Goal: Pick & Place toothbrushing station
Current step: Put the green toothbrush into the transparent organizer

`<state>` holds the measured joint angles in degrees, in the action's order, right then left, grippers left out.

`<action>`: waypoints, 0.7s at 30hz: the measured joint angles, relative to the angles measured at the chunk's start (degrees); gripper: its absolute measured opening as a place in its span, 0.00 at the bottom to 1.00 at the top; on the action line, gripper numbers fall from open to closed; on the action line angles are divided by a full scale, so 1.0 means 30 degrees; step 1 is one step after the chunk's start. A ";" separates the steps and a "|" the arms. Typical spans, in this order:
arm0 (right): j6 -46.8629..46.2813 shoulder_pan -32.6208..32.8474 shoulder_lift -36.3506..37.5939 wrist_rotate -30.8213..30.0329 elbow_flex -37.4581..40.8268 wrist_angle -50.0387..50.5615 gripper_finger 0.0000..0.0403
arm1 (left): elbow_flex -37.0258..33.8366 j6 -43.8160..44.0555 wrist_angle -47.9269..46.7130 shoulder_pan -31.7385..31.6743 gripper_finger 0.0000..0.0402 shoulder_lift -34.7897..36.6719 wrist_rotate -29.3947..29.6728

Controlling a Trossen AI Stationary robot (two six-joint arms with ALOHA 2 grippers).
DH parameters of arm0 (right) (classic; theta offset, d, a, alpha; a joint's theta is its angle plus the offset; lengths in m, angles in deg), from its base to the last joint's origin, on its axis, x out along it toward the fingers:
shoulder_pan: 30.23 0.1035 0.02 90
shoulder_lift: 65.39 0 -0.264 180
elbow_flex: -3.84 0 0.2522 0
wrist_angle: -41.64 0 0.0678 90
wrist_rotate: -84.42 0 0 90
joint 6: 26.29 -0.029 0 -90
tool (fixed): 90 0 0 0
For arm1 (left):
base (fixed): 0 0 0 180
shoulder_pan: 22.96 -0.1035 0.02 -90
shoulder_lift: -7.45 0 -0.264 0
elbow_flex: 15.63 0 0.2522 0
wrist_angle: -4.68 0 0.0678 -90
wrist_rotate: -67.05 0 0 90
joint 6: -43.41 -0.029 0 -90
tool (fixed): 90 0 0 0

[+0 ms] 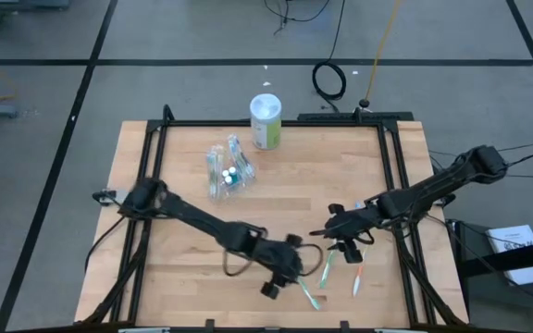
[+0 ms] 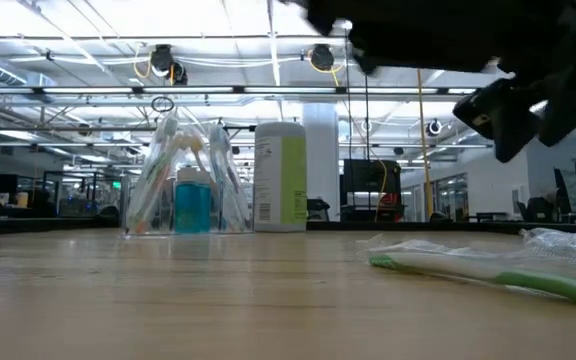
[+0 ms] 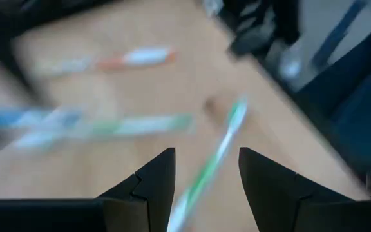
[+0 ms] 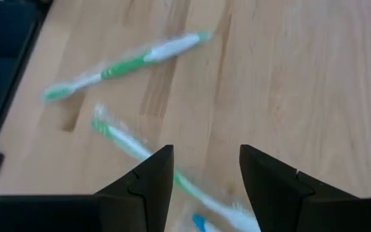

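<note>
We see our left gripper [image 1: 283,277] low in the middle of the high view, and its two fingers stand apart with nothing held between them. A green brush [image 1: 308,293] lies flat on the table [image 1: 183,166] just to the right of it, near the bottom edge. In the left wrist view this green brush [image 3: 214,158] runs straight out from the gap between the fingers, so its long line goes nearly the same way the gripper looks. We think the gripper may need to turn so the fingers can close across the thin handle. Our right gripper [image 1: 345,236] hangs a little higher and to the right, fingers also apart and empty. Below it lie a second green brush [image 1: 326,268] and an orange brush [image 1: 357,277], side by side, both pointing up and down the frame with a small lean. The left gripper is nearest the first green brush, and the right gripper is nearest the other two. The clear holder [image 1: 227,173] with brushes and blue tubes stands far off in the upper middle, next to a white and green bottle [image 1: 266,121]. We guess the loose brushes must go there.
</note>
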<state>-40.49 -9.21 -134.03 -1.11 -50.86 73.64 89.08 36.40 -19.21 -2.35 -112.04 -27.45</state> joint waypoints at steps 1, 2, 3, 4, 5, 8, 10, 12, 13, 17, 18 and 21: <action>-0.0024 0.0075 0.0178 -0.0037 0.0215 0.0064 0.42 | 0.0522 -0.0053 0.0260 -0.0003 0.44 -0.0616 -0.0659; -0.0034 0.0103 0.0235 -0.0058 0.0345 -0.0016 0.42 | 0.0954 -0.0008 0.0179 -0.0003 0.44 -0.1153 -0.1030; -0.0034 0.0126 0.0270 -0.0037 0.0489 -0.0339 0.42 | 0.1417 0.0017 0.0074 0.0011 0.44 -0.1714 -0.1300; -0.0041 0.0192 0.0349 -0.0044 0.0674 -0.0471 0.42 | 0.1971 -0.0057 0.0256 0.0046 0.44 -0.2333 -0.1548; -0.0047 0.0264 0.0402 -0.0075 0.0860 -0.0535 0.42 | 0.2278 -0.0280 0.0423 0.0105 0.44 -0.2802 -0.1709; -0.0047 0.0291 0.0335 -0.0039 0.1395 -0.2331 0.42 | 0.2886 -0.0500 0.0606 0.0238 0.44 -0.4061 -0.1674; -0.0041 0.0291 0.0385 -0.0059 0.1677 -0.3195 0.42 | 0.2961 -0.0487 0.0763 0.0274 0.44 -0.4591 -0.1254; 0.0033 0.0291 0.0278 -0.0052 0.1868 -0.4363 0.42 | 0.2953 -0.0440 0.0928 0.0145 0.44 -0.5039 -0.0984; 0.0100 0.0291 0.0297 -0.0059 0.2014 -0.4608 0.42 | 0.2994 -0.0415 0.0859 0.0059 0.44 -0.5288 -0.0995; 0.0573 0.0284 0.0314 -0.0066 0.2431 -0.5946 0.42 | 0.3010 0.0093 -0.0410 -0.0166 0.44 -0.5735 -0.0986; 0.0600 0.0284 0.0331 -0.0066 0.2569 -0.6163 0.42 | 0.3019 0.0085 -0.0875 -0.0174 0.43 -0.5690 -0.1001; 0.0607 0.0284 0.0310 -0.0102 0.2784 -0.6893 0.42 | 0.3028 0.0097 -0.1694 -0.0170 0.36 -0.5678 -0.1085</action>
<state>-38.67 -8.36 -133.09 -1.41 -42.51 52.96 98.17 36.69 -24.29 -2.87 -129.08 -30.70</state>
